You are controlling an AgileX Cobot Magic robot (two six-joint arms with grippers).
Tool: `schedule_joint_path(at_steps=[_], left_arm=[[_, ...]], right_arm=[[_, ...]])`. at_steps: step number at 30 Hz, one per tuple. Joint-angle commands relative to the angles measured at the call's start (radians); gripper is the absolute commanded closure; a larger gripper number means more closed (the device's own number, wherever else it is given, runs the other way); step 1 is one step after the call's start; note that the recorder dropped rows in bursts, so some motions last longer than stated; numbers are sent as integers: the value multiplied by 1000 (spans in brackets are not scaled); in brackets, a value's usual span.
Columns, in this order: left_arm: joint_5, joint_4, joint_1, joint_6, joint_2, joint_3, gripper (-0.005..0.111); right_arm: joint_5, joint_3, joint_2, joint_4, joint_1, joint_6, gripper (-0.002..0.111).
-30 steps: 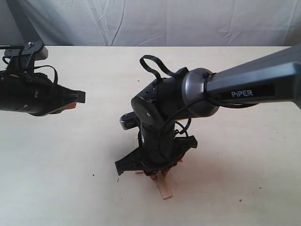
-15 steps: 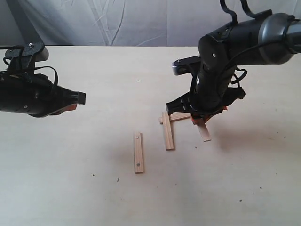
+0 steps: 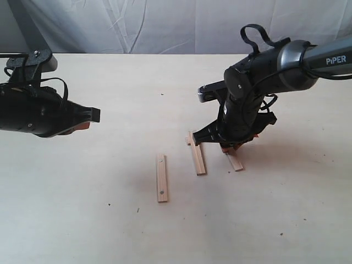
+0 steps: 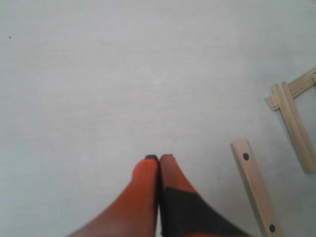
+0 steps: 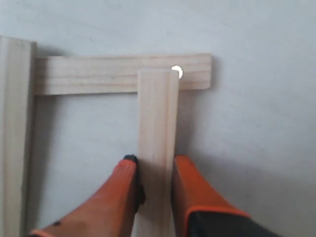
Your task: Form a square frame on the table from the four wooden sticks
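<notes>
Our right gripper [image 5: 154, 167], part-closed, pinches the third stick [image 5: 158, 113], whose far end overlaps the cross stick [image 5: 89, 75]. A side stick [image 5: 15, 128] lies alongside. The holed fourth stick [image 3: 161, 177], well apart, is not yet placed.

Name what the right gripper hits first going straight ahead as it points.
Unclear; the far end of the held stick already overlaps the crosswise stick, but whether the right gripper would meet it, pass above it or hit something else first can't be told.
</notes>
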State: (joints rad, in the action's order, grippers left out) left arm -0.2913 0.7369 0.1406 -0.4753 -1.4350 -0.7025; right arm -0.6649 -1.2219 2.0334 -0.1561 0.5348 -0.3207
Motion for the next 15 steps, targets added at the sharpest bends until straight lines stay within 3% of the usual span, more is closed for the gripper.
schedule_joint_path(at_steps=[1, 15], left_arm=[[3, 3, 2, 0, 9, 5, 107], [7, 3, 2, -2, 9, 5, 107]], right_arm=[[9, -1, -5, -23, -6, 7, 108], [29, -18, -36, -113, -6, -3, 108]])
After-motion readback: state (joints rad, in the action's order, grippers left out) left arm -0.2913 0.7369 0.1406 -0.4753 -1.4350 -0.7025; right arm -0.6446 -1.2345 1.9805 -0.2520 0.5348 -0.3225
